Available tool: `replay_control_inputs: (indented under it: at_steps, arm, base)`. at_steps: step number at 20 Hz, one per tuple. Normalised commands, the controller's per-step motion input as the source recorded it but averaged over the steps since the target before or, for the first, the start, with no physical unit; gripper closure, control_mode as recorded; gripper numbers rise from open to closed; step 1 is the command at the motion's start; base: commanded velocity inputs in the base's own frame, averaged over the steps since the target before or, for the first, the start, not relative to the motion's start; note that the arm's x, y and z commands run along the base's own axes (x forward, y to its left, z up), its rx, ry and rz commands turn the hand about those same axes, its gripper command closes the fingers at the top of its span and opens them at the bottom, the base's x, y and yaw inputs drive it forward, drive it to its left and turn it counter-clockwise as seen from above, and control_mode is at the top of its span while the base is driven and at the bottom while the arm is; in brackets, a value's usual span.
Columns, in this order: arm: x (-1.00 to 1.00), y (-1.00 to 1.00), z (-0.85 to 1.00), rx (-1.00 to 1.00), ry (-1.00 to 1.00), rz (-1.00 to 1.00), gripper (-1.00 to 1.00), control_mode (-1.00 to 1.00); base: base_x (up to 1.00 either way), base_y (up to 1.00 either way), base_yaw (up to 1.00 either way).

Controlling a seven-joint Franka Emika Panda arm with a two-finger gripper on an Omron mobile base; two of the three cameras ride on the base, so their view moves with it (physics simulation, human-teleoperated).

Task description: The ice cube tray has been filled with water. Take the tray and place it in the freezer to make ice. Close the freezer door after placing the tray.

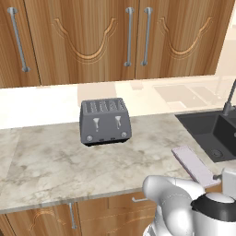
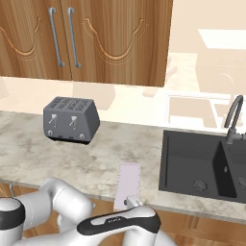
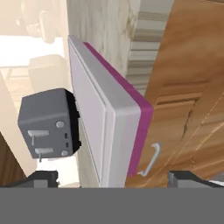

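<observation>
Gripper (image 3: 113,177): jaws spread wide, nothing between them; in the hand view the two dark tips stand either side of the near end of the ice cube tray, apart from it.
Ice cube tray (image 3: 101,127): thin, long, pale lilac-white on top with a magenta-pink underside edge; lies flat on the counter at its front edge, near end reaching past the lip toward the hand. In the left base view the tray (image 1: 195,165) sits between the toaster and the sink, nearer the sink; in the right base view the tray (image 2: 128,184) is just left of the sink's front corner, its near end hidden behind the arm.
Counter (image 1: 55,161): mottled beige stone, wood drawer fronts below.
Toaster (image 1: 105,121): dark grey, four slots, two levers on its face; stands well back from the tray, toward the wall.
Sink (image 2: 202,166): black basin set into the counter, grey faucet (image 2: 233,120) at its rear.
Upper cabinets (image 2: 96,38): wood doors with carved curves and grey bar handles.
Drawer pull (image 3: 149,160): small grey loop on the wood front below the tray's end.
</observation>
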Motion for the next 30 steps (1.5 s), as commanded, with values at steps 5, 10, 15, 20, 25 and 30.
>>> replay_control_inputs:
  at_steps: [5, 10, 15, 20, 25, 30]
  arm:
    - [0.15, 0.01, 0.00, -0.04, -0.04, -0.04, -1.00, -1.00]
    - [0.08, 0.00, -0.01, -0.03, -0.03, -0.04, -1.00, -1.00]
    - [0.05, 0.00, -0.04, -0.03, -0.02, -0.05, -1.00, -1.00]
    - [0.07, 0.00, 0.00, -0.04, -0.01, -0.06, -1.00, -1.00]
    - [0.06, 0.00, 0.00, -0.04, -0.03, -0.05, -1.00, -1.00]
    - [0.09, 0.00, 0.00, -0.04, -0.02, -0.06, -1.00, -1.00]
  base:
    - [0.00, 0.00, 0.00]
    - [0.00, 0.00, 0.00]
    - [0.00, 0.00, 0.00]
    - [0.00, 0.00, 0.00]
    - [0.00, 0.00, 0.00]
    - [0.00, 0.00, 0.00]
